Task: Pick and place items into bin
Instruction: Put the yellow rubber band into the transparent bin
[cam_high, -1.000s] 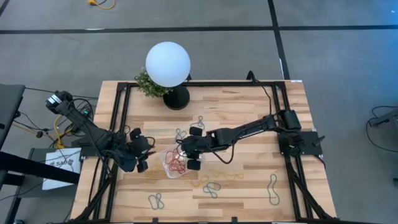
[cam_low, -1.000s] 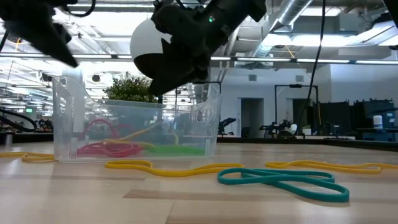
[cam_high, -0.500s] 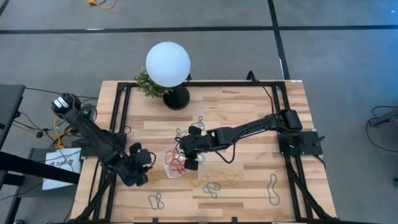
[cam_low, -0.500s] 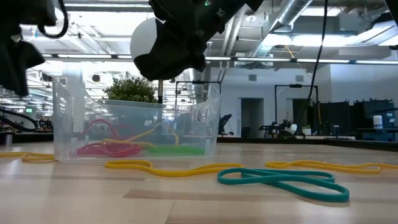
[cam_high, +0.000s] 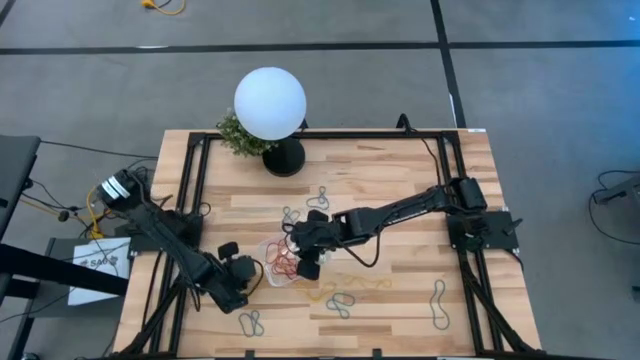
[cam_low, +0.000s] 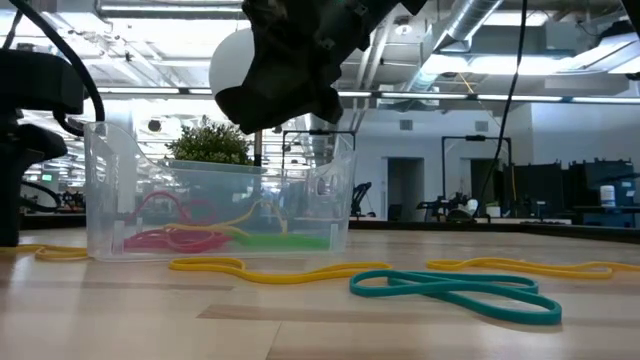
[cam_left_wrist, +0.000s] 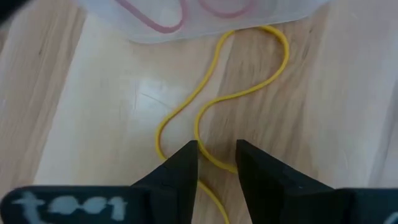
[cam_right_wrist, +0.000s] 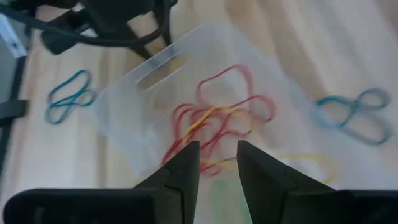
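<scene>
The left gripper (cam_left_wrist: 216, 163) is low over the wooden table (cam_high: 400, 190), its fingers slightly apart and grasping nothing, astride a thin yellow rubber loop (cam_left_wrist: 211, 109) that lies just beside the small clear plastic bin (cam_high: 280, 262). The right gripper (cam_right_wrist: 217, 163) hangs above the bin, also narrowly parted and empty, I think. Red and yellow loops (cam_right_wrist: 217, 118) already lie inside. The yellow loop looks light, soft and floppy; a pinch on one strand should lift it. Where it runs under the fingers is hidden, and the bin's clear walls are hard to trace.
</scene>
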